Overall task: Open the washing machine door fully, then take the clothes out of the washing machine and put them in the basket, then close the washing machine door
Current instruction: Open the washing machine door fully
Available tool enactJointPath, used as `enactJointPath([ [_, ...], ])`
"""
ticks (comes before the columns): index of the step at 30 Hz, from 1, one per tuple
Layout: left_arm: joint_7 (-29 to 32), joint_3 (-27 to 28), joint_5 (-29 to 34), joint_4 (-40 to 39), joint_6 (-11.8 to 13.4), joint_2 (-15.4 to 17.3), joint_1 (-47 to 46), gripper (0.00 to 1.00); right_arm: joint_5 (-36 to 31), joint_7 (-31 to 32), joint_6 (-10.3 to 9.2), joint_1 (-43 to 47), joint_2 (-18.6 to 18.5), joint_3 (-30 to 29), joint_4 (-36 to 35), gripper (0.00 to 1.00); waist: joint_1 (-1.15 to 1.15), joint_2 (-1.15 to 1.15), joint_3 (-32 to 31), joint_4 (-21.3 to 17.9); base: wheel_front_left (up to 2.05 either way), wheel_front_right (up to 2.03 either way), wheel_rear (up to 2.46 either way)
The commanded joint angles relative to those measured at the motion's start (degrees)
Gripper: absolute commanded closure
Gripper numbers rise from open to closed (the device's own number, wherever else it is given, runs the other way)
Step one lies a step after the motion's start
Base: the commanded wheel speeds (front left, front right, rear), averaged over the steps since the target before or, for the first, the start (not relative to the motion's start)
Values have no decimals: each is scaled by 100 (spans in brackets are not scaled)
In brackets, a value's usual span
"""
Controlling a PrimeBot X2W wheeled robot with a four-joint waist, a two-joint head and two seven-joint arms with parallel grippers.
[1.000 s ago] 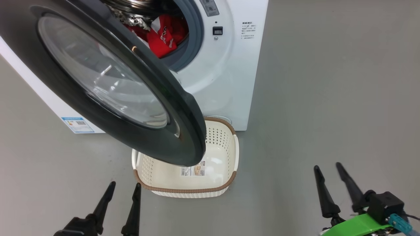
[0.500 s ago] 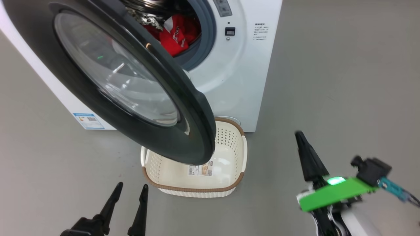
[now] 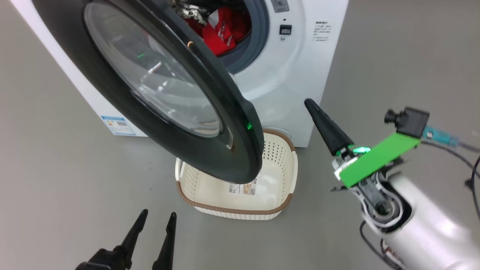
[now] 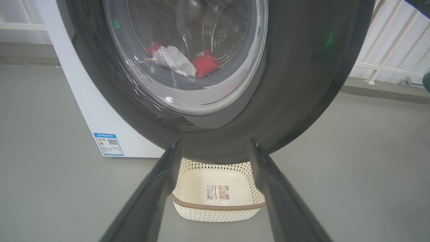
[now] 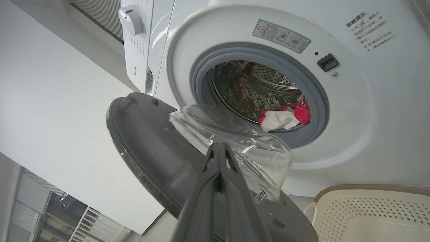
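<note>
Right hand [image 3: 314, 109] clenched, empty; left hand [image 3: 158, 215] released; push inner rim of glossy black round washing machine door [image 3: 210, 157] leftward, fully

A bare, lab-like room: a washing machine [image 3: 285, 82] stands on plain grey floor [image 3: 393, 56], white railing [image 4: 389, 69] beyond.

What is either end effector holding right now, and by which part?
Nothing. The right end effector is shut on air beside the door; the left end effector is open and empty near the basket. The clothes lie in the drum.
</note>
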Motion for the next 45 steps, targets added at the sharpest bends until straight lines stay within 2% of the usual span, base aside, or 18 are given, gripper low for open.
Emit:
enactJointPath([
  [1,-69,172,-40,-100,-32,26,-186,0,313,277,29,-322,-123,194,-147,100,0,0,120,111,0,0,0],
  [6,-69,125,-80,-67,-32,23,-297,0,1450,1394,29,-730,-147,87,12,100,0,0,252,220,0,0,0],
  [7,-69,125,-80,-67,-32,23,-297,0,1450,1394,29,-730,-147,87,12,100,0,0,252,220,0,0,0],
  [11,-69,70,-106,-41,-32,31,-367,0,2102,2506,29,-973,-71,-73,506,100,0,0,312,288,0,0,0],
  [19,-69,-9,-164,-21,-32,12,-466,0,2560,4113,29,-1598,202,-203,1676,100,0,0,471,451,0,0,0],
  [25,-69,-47,-198,10,-32,-3,-527,0,2470,4597,29,-1779,367,-162,2035,100,0,0,534,559,0,0,0],
  [31,-69,-47,-207,39,-32,-23,-519,0,2343,4903,29,-1697,520,-132,2072,100,0,0,467,646,0,0,0],
  [45,-69,94,-124,68,-32,-78,-275,0,2048,5160,29,-1148,895,-130,1883,100,0,0,15,975,0,0,0],
])
